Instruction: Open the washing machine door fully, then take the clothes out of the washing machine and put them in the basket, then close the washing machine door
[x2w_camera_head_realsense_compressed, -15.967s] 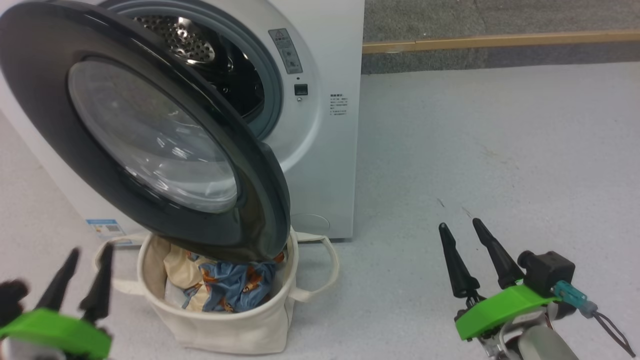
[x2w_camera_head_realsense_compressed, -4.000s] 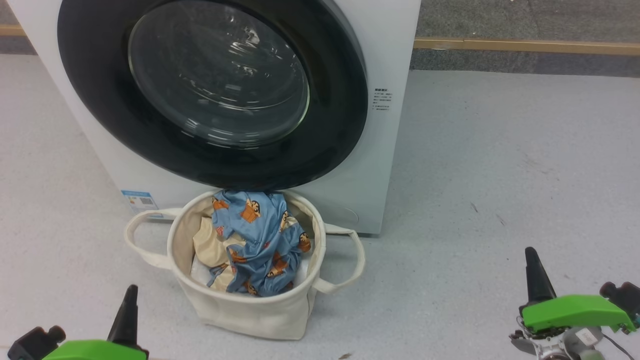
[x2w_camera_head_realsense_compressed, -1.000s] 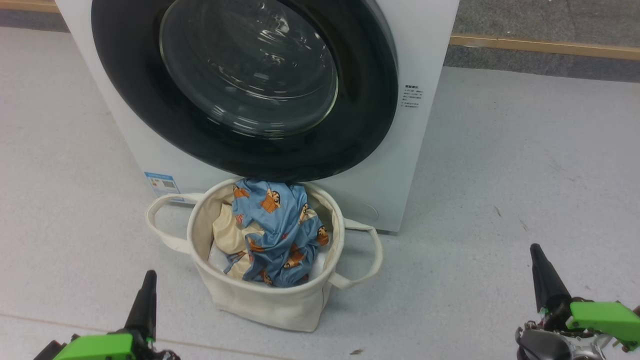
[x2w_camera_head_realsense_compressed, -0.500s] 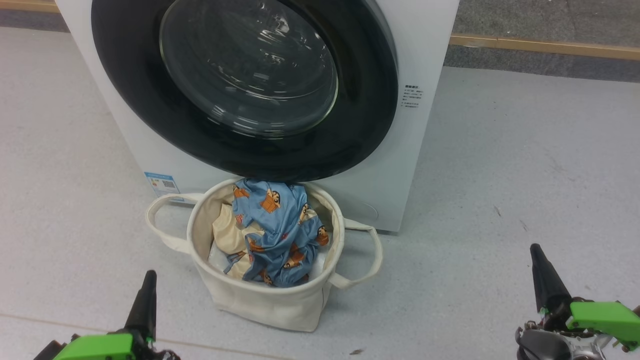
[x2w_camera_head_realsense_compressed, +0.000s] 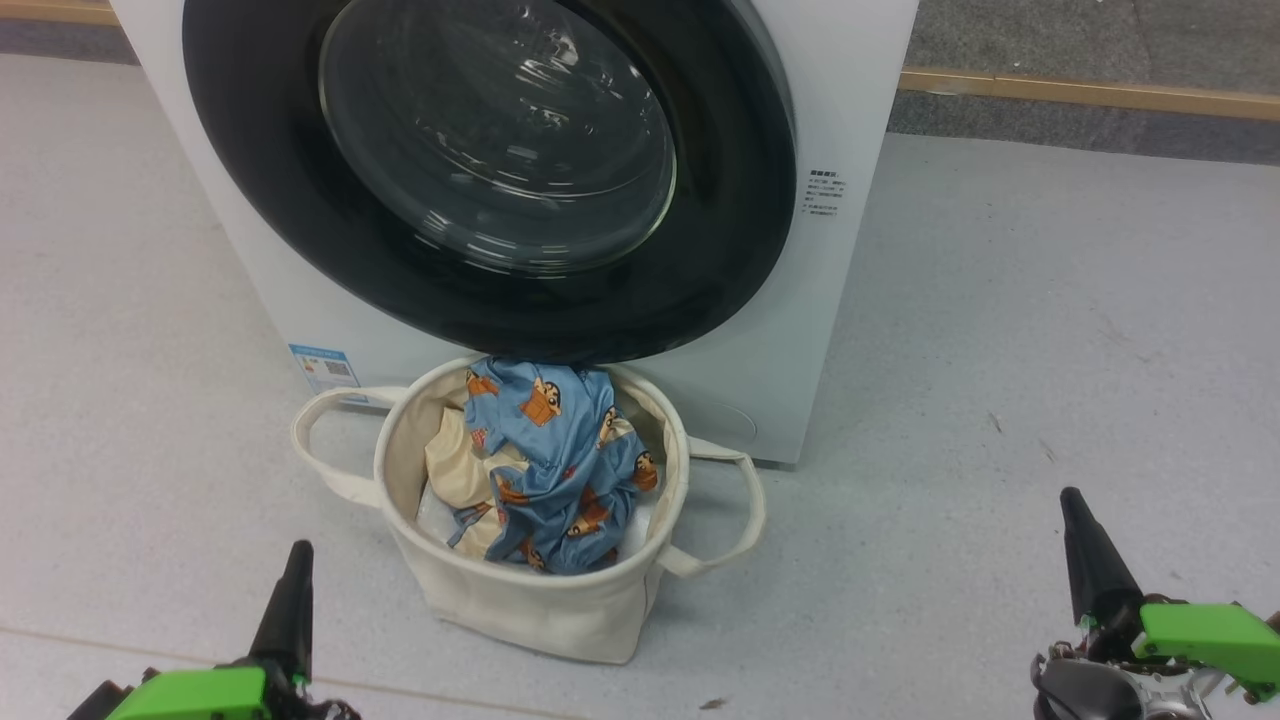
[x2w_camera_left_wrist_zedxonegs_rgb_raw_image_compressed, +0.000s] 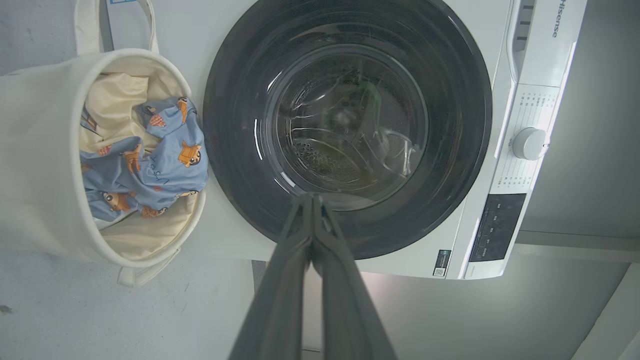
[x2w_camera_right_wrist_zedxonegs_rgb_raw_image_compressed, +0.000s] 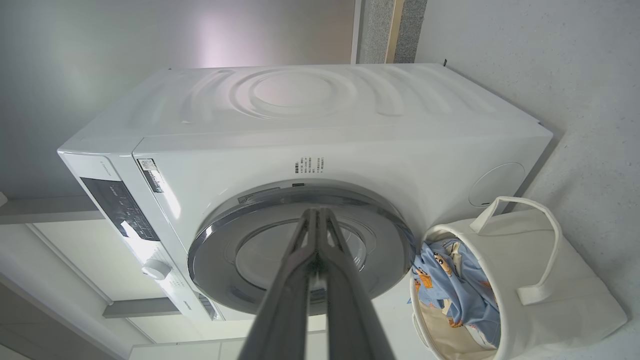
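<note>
The washing machine door (x2w_camera_head_realsense_compressed: 480, 170) is slightly ajar on the white washing machine (x2w_camera_head_realsense_compressed: 860, 80), its black rim and glass centre facing me. In front of it on the floor stands the cream basket (x2w_camera_head_realsense_compressed: 530, 605), with the blue printed and cream clothes (x2w_camera_head_realsense_compressed: 550, 460) inside. My left gripper (x2w_camera_head_realsense_compressed: 292, 575) is shut and empty at the lower left. Shut and empty too, my right gripper (x2w_camera_head_realsense_compressed: 1078, 525) sits at the lower right. The left wrist view has the door (x2w_camera_left_wrist_zedxonegs_rgb_raw_image_compressed: 345, 125), the basket (x2w_camera_left_wrist_zedxonegs_rgb_raw_image_compressed: 35, 165) and the shut left gripper (x2w_camera_left_wrist_zedxonegs_rgb_raw_image_compressed: 311, 200). In the right wrist view are the door (x2w_camera_right_wrist_zedxonegs_rgb_raw_image_compressed: 260, 260), the basket (x2w_camera_right_wrist_zedxonegs_rgb_raw_image_compressed: 565, 300) and the shut right gripper (x2w_camera_right_wrist_zedxonegs_rgb_raw_image_compressed: 316, 214).
Grey speckled floor (x2w_camera_head_realsense_compressed: 1050, 330) stretches to the right of the machine up to a wooden skirting strip (x2w_camera_head_realsense_compressed: 1090, 92) along the wall. The machine's control panel and dial (x2w_camera_left_wrist_zedxonegs_rgb_raw_image_compressed: 529, 144) are at its top edge. A small bit of debris (x2w_camera_head_realsense_compressed: 712, 703) lies on the floor near me.
None over the last second. Sixteen seconds ago the door stood open over the basket; it is now almost shut, slightly ajar, and both grippers have drawn back low.
</note>
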